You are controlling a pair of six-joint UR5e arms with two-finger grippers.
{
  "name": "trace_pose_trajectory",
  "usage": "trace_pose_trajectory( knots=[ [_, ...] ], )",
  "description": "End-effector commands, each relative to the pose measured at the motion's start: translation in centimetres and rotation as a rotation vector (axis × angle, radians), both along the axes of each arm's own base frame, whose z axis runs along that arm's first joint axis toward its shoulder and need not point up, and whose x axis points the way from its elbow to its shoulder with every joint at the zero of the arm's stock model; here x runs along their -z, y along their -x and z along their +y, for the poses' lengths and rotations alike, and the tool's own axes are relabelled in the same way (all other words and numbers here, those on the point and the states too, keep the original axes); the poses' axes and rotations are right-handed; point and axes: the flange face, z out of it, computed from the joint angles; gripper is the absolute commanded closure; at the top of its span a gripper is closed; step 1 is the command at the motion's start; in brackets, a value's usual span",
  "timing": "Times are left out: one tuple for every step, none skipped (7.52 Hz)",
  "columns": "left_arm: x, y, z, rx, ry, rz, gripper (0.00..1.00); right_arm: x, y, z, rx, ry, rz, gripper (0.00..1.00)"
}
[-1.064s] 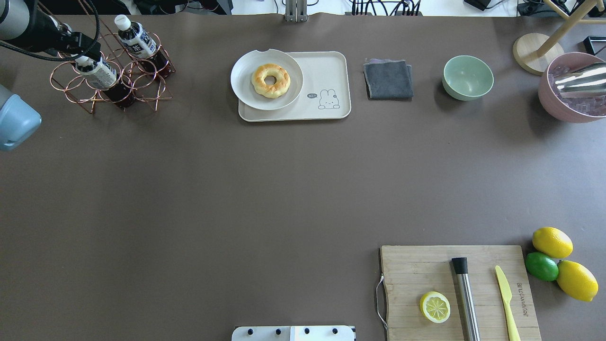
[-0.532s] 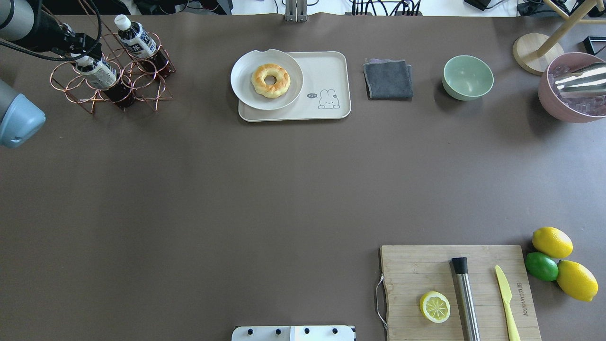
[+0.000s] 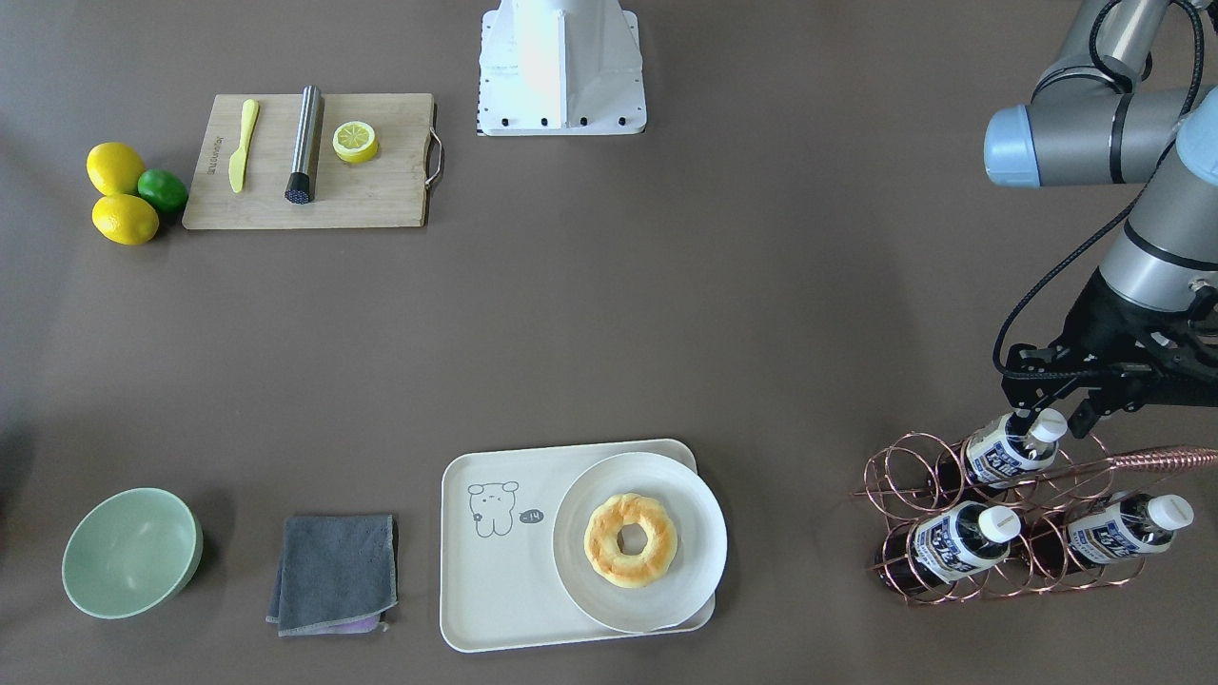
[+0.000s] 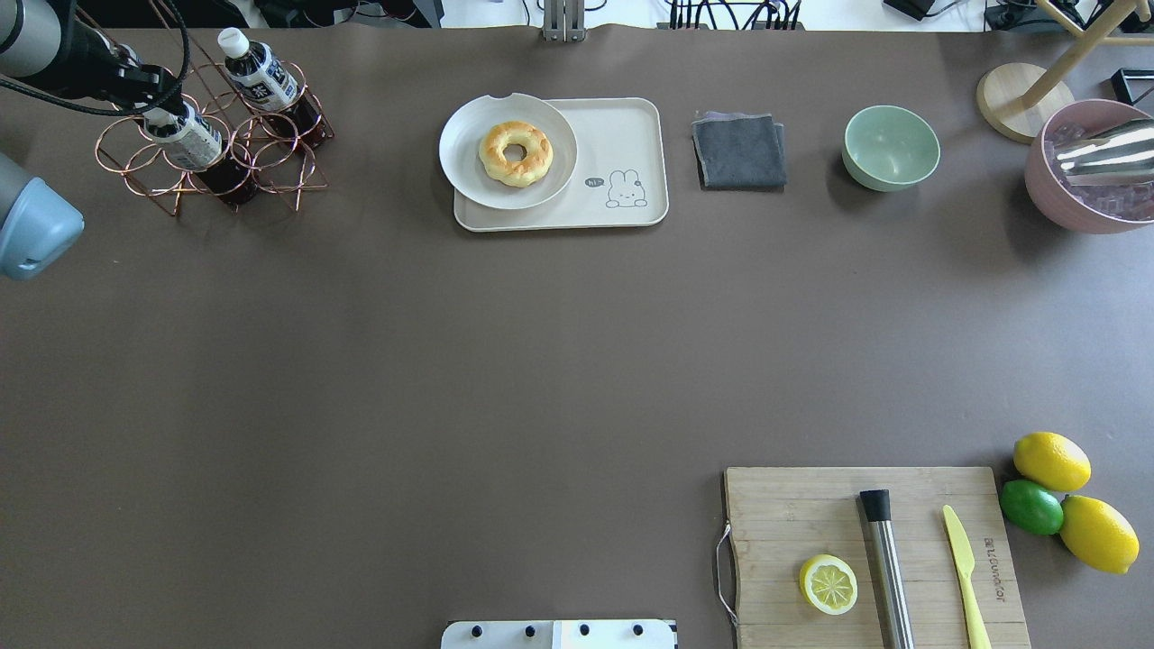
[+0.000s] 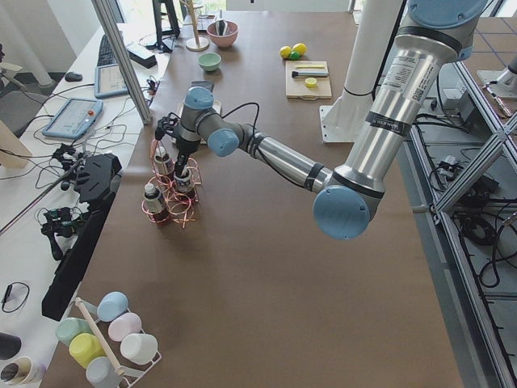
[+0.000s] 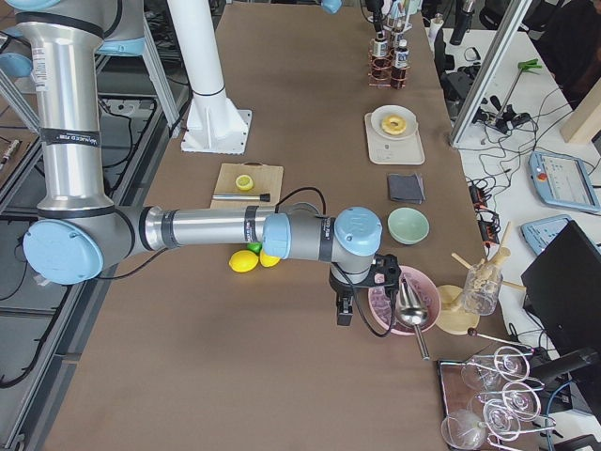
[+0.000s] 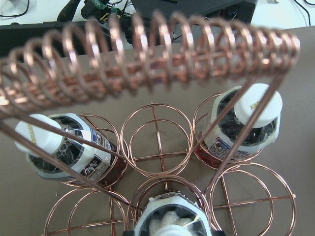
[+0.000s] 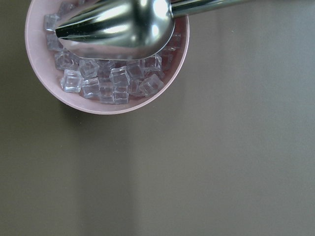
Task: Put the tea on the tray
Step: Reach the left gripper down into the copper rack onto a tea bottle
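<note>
Three tea bottles stand in a copper wire rack [image 3: 913, 476]: one [image 3: 1009, 447] at the robot's side, two others [image 3: 956, 542] [image 3: 1123, 528] behind it. My left gripper [image 3: 1049, 407] hangs just above the first bottle, its fingers apart on either side of the white cap, partly open and closing. In the left wrist view that cap [image 7: 170, 223] sits at the bottom edge. The cream tray [image 3: 495, 571] lies in the middle of the far side, half covered by a white plate [image 3: 666, 604]. My right gripper [image 6: 344, 315] shows only in the exterior right view; it is open.
A doughnut [image 3: 630, 539] lies on the plate. A grey cloth [image 3: 333, 571] and a green bowl [image 3: 128, 552] lie beside the tray. A pink bowl of ice [image 4: 1073, 212] holds a metal scoop [image 8: 118, 24]. A wooden board [image 3: 381, 205] and citrus fruit [image 3: 124, 219] lie near the robot.
My left gripper has come down slightly above the rack, and the arm's elbow has moved a little. The bottles stand where they were.
</note>
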Motion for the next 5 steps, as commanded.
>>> trace_pose_trajectory(
  knots=[
    [-0.03,0.21,-0.03,0.008,0.005,0.003,0.49,0.08,0.00,-0.01,0.000,-0.002,0.000,0.00],
    [-0.03,0.18,-0.09,0.009,0.007,0.003,0.92,0.00,0.00,0.00,0.000,0.000,0.000,0.00],
    [0.15,0.19,-0.02,0.008,0.005,0.007,1.00,0.00,0.00,0.00,0.000,0.000,0.000,0.00],
    [0.24,0.37,-0.04,0.009,0.005,0.010,1.00,0.01,0.01,0.06,0.000,0.000,-0.001,0.00],
    [0.67,1.18,-0.29,0.015,0.001,0.011,1.00,0.01,0.01,0.06,0.000,0.000,-0.001,0.00]
  ],
)
